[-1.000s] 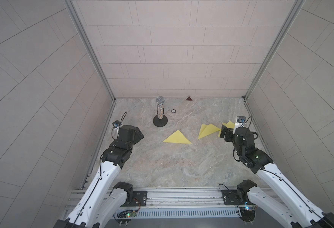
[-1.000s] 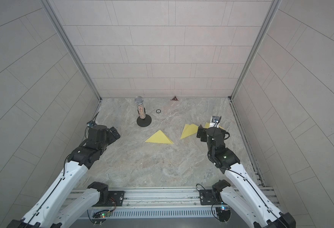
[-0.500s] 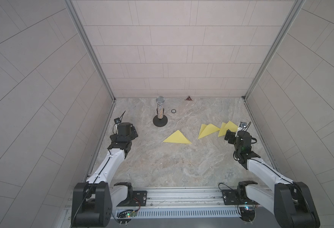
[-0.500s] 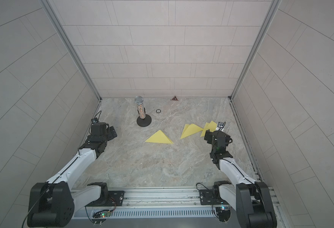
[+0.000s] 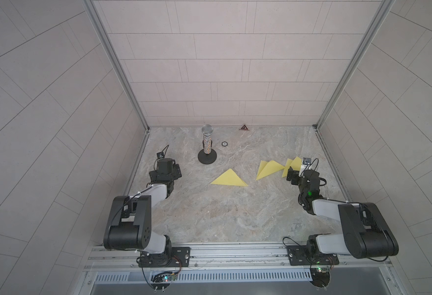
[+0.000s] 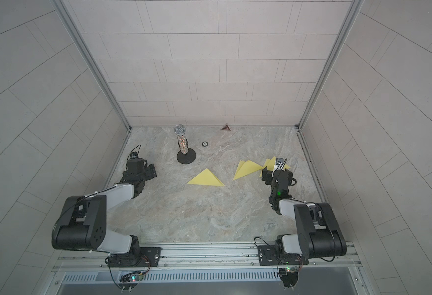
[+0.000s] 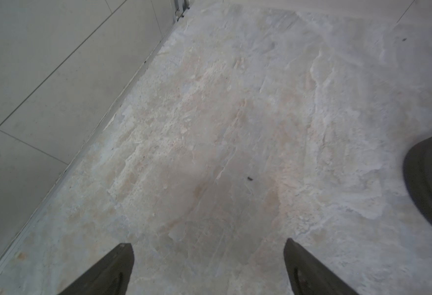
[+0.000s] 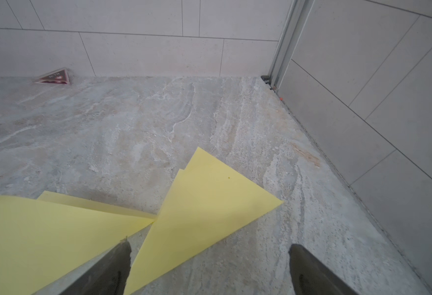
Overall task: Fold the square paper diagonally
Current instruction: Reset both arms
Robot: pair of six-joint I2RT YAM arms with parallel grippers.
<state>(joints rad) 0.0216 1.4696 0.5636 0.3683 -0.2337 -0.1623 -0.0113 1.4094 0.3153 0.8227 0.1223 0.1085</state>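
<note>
Three yellow paper pieces lie flat on the marble table, each folded into a triangle. One paper triangle [image 5: 229, 178] [image 6: 206, 178] is mid-table. A second triangle [image 5: 270, 168] [image 6: 247, 168] [image 8: 43, 229] lies to its right. The third triangle [image 5: 293, 164] [image 8: 204, 204] is partly hidden behind my right gripper [image 5: 293, 176] [image 6: 267, 175] [image 8: 209, 249], which hovers open over its near corner, holding nothing. My left gripper [image 5: 176, 171] [image 6: 151, 170] [image 7: 208, 247] stands open and empty over bare table at the left wall.
A microphone on a round black stand [image 5: 206, 144] [image 6: 183, 145] rises at the back left; its base [image 7: 429, 184] is near the left gripper. A small ring [image 5: 224, 143] and a dark red triangular item [image 5: 243, 127] [image 8: 54, 76] lie by the back wall. Tiled walls enclose three sides.
Both arms' elbows have swung up and forward over the front rail. The right gripper has drawn back a little, uncovering more of the rightmost triangle. Papers have not moved.
</note>
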